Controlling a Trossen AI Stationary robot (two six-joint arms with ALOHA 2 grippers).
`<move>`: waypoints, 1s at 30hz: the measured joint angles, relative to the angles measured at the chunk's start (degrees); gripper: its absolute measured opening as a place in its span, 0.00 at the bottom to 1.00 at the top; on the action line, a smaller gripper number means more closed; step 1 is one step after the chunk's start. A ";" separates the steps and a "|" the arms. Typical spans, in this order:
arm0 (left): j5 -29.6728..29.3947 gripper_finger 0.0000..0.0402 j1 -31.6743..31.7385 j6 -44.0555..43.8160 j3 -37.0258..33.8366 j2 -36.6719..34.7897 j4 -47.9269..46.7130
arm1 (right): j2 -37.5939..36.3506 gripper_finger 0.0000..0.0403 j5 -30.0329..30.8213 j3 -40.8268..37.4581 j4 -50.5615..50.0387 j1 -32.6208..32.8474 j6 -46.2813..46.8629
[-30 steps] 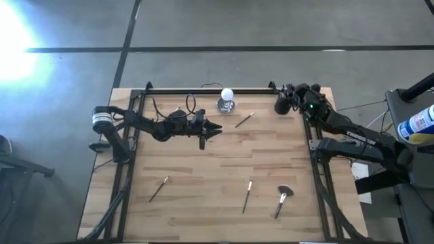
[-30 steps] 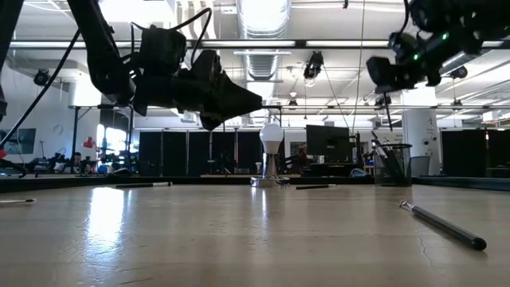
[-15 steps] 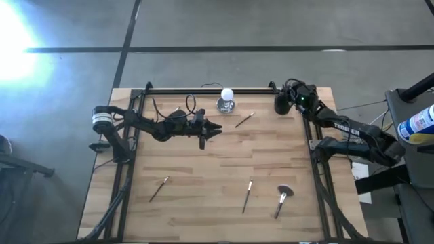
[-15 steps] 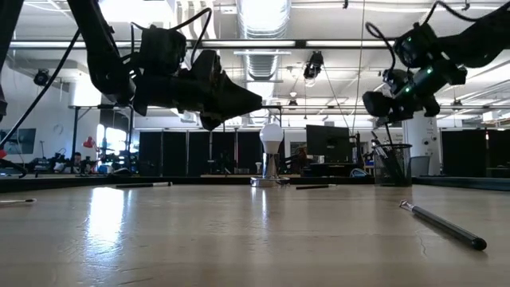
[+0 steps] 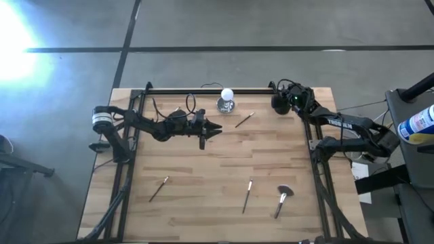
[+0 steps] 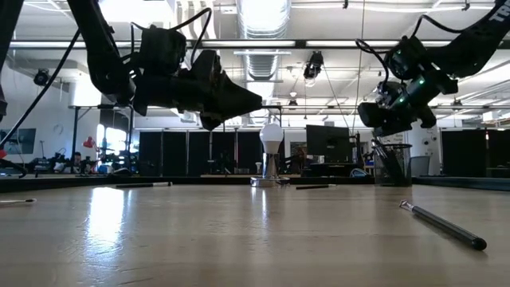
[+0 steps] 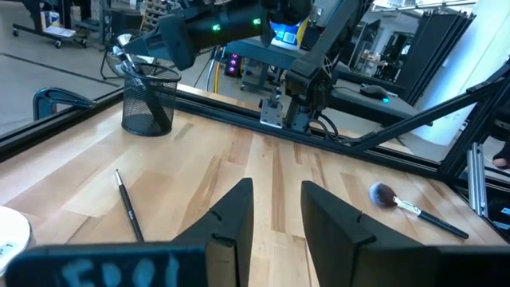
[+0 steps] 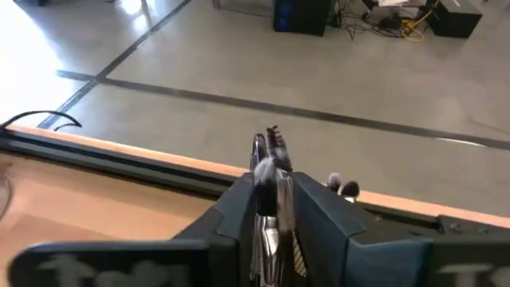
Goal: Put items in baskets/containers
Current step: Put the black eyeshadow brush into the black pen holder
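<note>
My right gripper (image 5: 277, 103) hangs just above the small black mesh cup (image 6: 392, 163) at the table's far right corner, opening around a slim makeup brush (image 8: 269, 163). Other brushes stand in the cup (image 7: 150, 100), heads up. My left gripper (image 5: 215, 129) hovers open over the middle of the table and touches nothing. Loose brushes lie flat on the wood: one near the far edge (image 5: 244, 120), one near left (image 5: 159, 189), one near centre (image 5: 248, 195), and the fan-headed one (image 5: 283, 200). My right gripper is opening its two fingers around the makeup brush. The bristle end (image 8: 273, 145) sticks out past the fingertips. The brush has been lowered into the cup. The fingers hide its other end.
A shiny silver object topped with a white ball (image 5: 226, 100) stands near the far edge, left of the cup. A black rail (image 5: 203, 89) runs along the far edge, and frame bars run down both sides. Bare wood lies between the loose brushes.
My right gripper has come down from high above the far right corner to just over the cup, shifting slightly toward the table's left and tipping downward, now opening around the brush.
</note>
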 joint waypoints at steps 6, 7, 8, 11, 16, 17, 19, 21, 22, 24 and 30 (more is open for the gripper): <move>0.00 0.25 0.00 -0.04 0.00 0.00 0.00 | -3.90 0.27 -0.02 2.19 -4.55 0.02 -0.04; 0.00 0.25 0.00 -0.04 0.00 0.00 0.00 | -4.94 0.27 -0.16 2.85 -6.44 0.02 -0.15; 0.00 0.25 0.00 -0.04 0.00 0.00 0.00 | -5.96 0.26 -0.62 3.39 -8.16 0.13 -0.44; 0.00 0.25 0.00 -0.04 0.00 0.00 0.00 | -9.29 0.22 -2.18 3.74 -10.56 1.43 -1.45; 0.00 0.25 0.00 0.51 0.00 0.00 -0.02 | -14.09 0.08 -2.58 2.19 -10.40 6.58 -2.56; 0.00 0.25 0.00 0.71 0.00 0.00 -0.02 | -14.83 0.05 -2.58 1.86 -10.30 7.93 -2.63; 0.00 0.25 0.00 0.77 0.00 0.00 -0.04 | -16.06 0.03 -2.59 1.06 -9.60 10.91 -2.68; -0.02 0.25 0.00 0.77 0.03 0.00 -0.07 | -16.90 0.03 -2.60 -0.18 -8.01 14.14 -2.73; -0.02 0.25 0.00 0.77 0.04 0.00 -0.07 | -17.18 0.03 -2.58 -0.89 -6.75 15.72 -2.84; -0.04 0.25 0.00 0.74 0.04 0.00 -0.33 | -17.63 0.02 -2.57 -2.54 -3.68 18.97 -2.88; -0.25 0.19 -0.25 -2.13 0.14 -0.02 -3.49 | -18.46 0.02 -2.58 -9.31 10.29 27.22 -3.23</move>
